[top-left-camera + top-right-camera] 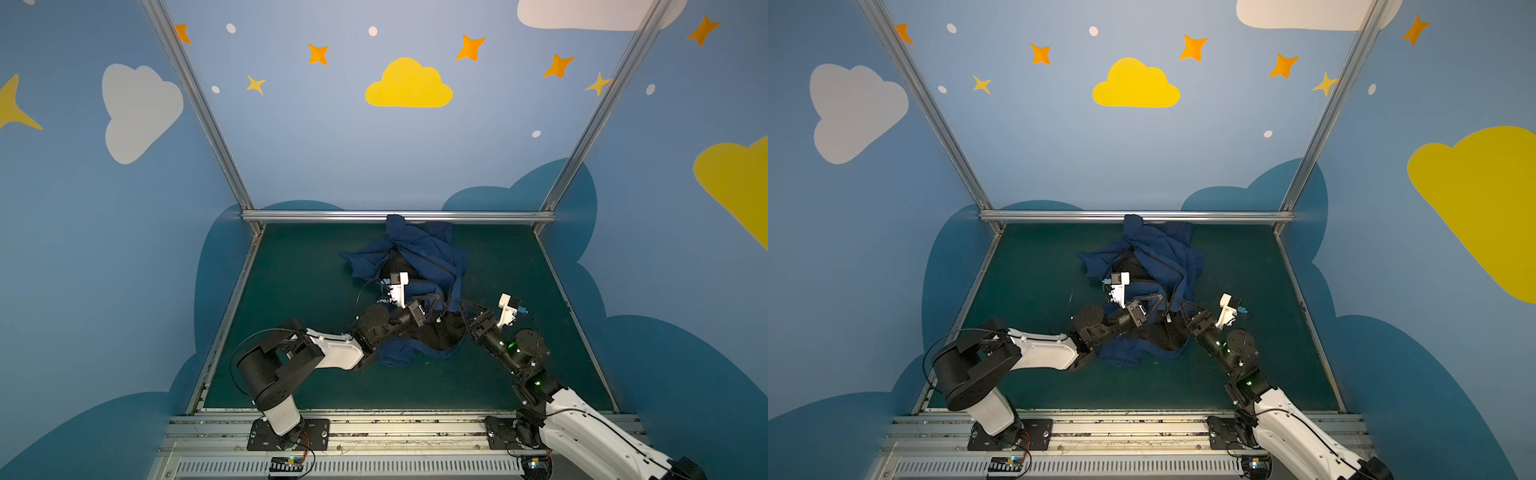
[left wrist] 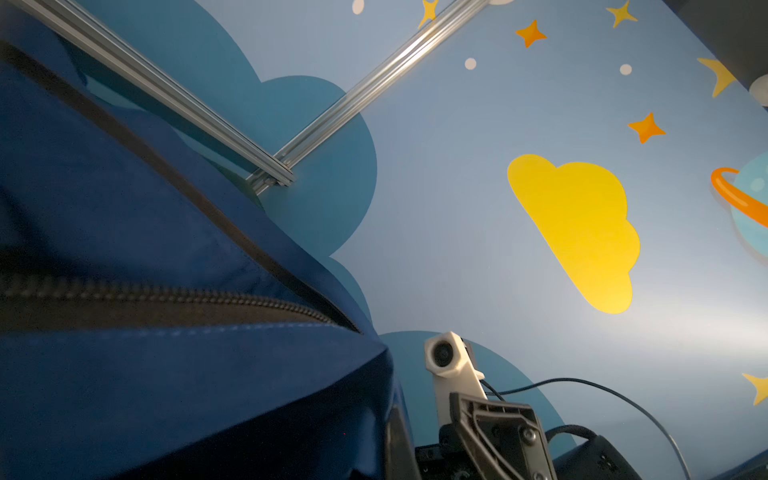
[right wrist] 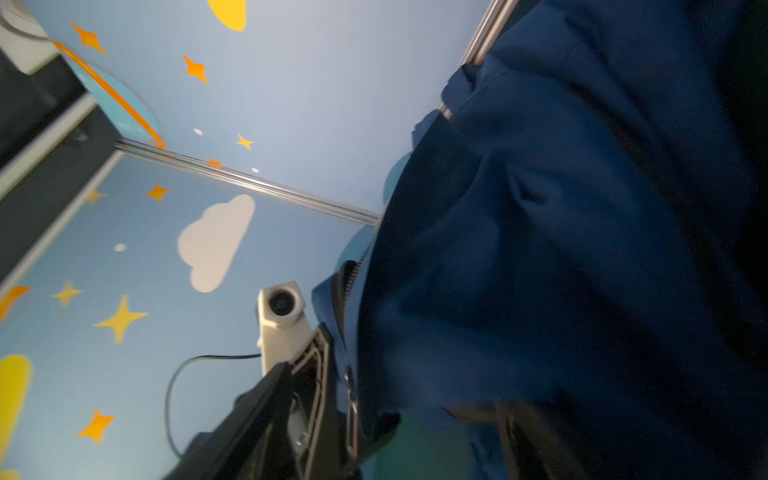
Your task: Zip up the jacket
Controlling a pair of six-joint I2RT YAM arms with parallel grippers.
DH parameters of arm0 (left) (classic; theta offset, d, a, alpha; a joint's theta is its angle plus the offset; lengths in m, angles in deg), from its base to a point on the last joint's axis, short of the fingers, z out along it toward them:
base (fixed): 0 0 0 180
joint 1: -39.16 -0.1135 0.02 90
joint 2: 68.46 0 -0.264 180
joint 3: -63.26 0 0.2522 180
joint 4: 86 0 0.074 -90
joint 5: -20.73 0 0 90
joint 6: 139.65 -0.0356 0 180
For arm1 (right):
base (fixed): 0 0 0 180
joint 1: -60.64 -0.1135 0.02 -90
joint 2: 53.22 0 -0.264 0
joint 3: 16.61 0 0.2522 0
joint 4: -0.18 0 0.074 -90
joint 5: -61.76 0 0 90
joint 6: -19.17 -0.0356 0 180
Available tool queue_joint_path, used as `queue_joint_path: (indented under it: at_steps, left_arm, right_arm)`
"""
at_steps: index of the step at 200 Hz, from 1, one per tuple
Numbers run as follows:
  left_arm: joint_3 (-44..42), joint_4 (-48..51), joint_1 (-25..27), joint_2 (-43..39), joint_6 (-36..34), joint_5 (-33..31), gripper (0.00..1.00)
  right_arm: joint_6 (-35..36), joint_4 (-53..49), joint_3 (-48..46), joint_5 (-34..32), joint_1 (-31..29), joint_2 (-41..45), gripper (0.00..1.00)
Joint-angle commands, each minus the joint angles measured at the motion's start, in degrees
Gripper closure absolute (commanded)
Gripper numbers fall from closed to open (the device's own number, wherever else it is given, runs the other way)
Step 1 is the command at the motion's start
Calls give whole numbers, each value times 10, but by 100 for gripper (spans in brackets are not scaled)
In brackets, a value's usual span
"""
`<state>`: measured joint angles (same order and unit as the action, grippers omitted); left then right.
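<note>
The large navy blue long-sleeved fabric jacket lies bunched in a heap on the dark green tabletop, from the middle out to the far rail. Its black inner lining is turned up at the near end, so the front is open and its two edges do not lie side by side.

The left hand reaches across the middle, pressed together on the jacket's near edge. Its wrist view shows a run of dark zipper teeth just beside that pinch. I judge the grip is there to hold one zipper edge taut and up off the heap.

The right hand sits just beside it at the same near end. Its fingers look spread in both top views, pinching nothing that I can make out. Its own wrist view is blurred and mostly filled with blue cloth. It seems placed to take the opposite edge or the slider — which I cannot find in any view.

The zipping looks barely begun, because the bottom ends must be found and mated first. The loose folds could drag or catch once either edge is pulled.
</note>
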<state>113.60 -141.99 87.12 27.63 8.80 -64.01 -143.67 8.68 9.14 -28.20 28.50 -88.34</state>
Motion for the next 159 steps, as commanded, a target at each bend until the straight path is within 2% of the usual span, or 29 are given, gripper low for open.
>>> queue_joint_path:
  at_steps: [1, 17, 35, 42, 58, 78, 95, 136, 159]
  left_arm:
    - [-16, 68, -18, -42, 20, 32, 97]
    - [-15, 120, -25, -70, 9, 39, 97]
    - [-14, 151, -35, -90, 8, 55, 97]
    - [-16, 159, -39, -94, 13, 61, 97]
    - [-16, 175, -46, -106, 21, 76, 97]
    - [-13, 208, -52, -124, 23, 95, 97]
    - [-12, 227, -54, -140, 24, 96, 97]
    - [-13, 235, -56, -151, 28, 88, 97]
    - [-12, 234, -57, -154, 30, 86, 97]
  right_arm:
    - [-21, -256, 46, -66, 7, 56, 17]
    - [-10, -358, 75, -76, 11, 81, 16]
    - [86, -441, 128, -78, 12, 70, 16]
    - [145, -471, 156, -79, 11, 53, 16]
    - [335, -506, 229, -66, 2, -10, 16]
    - [536, -544, 317, -83, -40, -83, 16]
    - [678, -512, 340, -106, -91, -91, 16]
    - [946, -358, 272, -112, -187, -17, 16]
    - [1050, -323, 236, -156, -246, -3, 16]
